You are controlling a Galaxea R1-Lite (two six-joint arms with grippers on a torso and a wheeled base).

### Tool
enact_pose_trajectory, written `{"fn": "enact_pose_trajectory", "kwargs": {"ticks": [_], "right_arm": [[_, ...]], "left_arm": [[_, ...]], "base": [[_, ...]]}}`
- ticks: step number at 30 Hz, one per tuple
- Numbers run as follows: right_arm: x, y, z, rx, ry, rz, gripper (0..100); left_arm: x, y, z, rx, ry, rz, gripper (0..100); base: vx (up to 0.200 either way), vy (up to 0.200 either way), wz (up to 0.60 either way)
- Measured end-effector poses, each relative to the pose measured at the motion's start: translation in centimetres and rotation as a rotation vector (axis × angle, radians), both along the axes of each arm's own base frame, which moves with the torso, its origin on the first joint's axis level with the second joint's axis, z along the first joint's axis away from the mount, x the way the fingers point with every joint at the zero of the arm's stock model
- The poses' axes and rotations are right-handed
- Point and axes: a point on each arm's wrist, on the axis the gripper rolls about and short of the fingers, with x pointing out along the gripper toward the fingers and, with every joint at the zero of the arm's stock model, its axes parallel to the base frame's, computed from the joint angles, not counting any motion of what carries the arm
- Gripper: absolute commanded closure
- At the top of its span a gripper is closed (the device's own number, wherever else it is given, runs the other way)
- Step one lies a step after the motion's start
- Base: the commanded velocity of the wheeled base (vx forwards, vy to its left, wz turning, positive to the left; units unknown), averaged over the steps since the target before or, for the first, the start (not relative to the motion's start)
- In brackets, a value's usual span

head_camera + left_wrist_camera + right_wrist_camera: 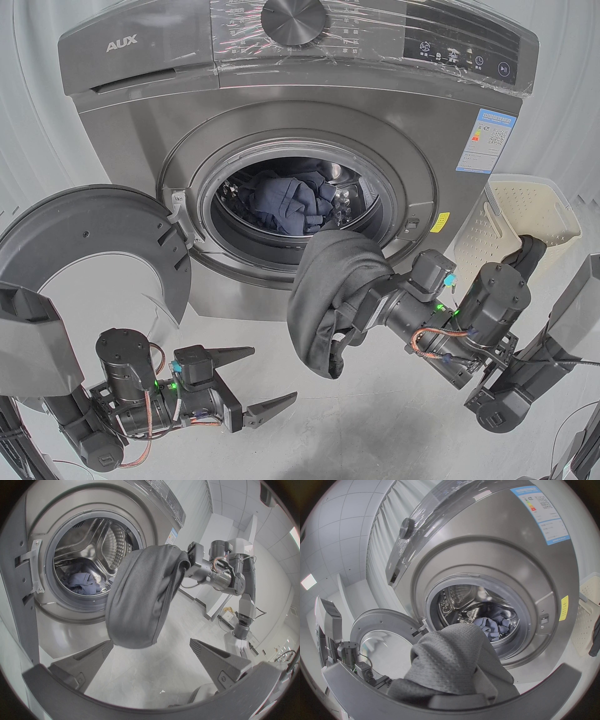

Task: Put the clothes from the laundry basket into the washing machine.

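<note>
Two grippers work in front of the open washer point(125, 125).

Right gripper point(359, 312): clamped on a dark grey garment point(331, 281). Its fingers are buried in the bunched cloth and mostly covered by it. The garment drapes over the gripper and hangs in a long fold toward the floor. It is in the air just in front of the lower rim of the drum opening, its top about level with that rim, not yet inside.

Left gripper point(274, 373): fingers spread wide, holding nothing. It sits low on the left, below the door point(94, 231), pointing toward the hanging garment and well apart from it.

Door: swung fully open to the left, inner side facing out.

Drum point(109, 542): a heap of blue clothes point(290, 200) lies at the bottom, behind the held garment.

Basket point(537, 206): cream, perforated, on the floor just beside the washer's right side. A dark piece of cloth point(531, 253) hangs over its near rim, behind the right arm.
</note>
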Motion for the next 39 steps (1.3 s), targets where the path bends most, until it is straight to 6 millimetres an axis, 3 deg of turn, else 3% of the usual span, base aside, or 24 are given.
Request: {"fn": "enact_pose_trajectory", "kwargs": {"ticks": [16,29,39], "right_arm": [[0.1,4.6,-1.2,0.010,-0.010,0.085,100],[-1.2,6.0,-1.0,0.021,-0.013,0.118,100],[-1.6,5.9,-0.6,0.030,-0.020,0.120,100]], "left_arm": [[3.7,-3.1,0.1,-0.075,-0.045,0.034,0],[6.3,-4.5,-0.5,-0.090,-0.082,0.105,0],[7.7,-5.0,-0.5,-0.110,-0.102,0.174,0]], "base": [[0.000,0.000,0.00],[0.000,0.000,0.00],[0.000,0.000,0.00]]}}
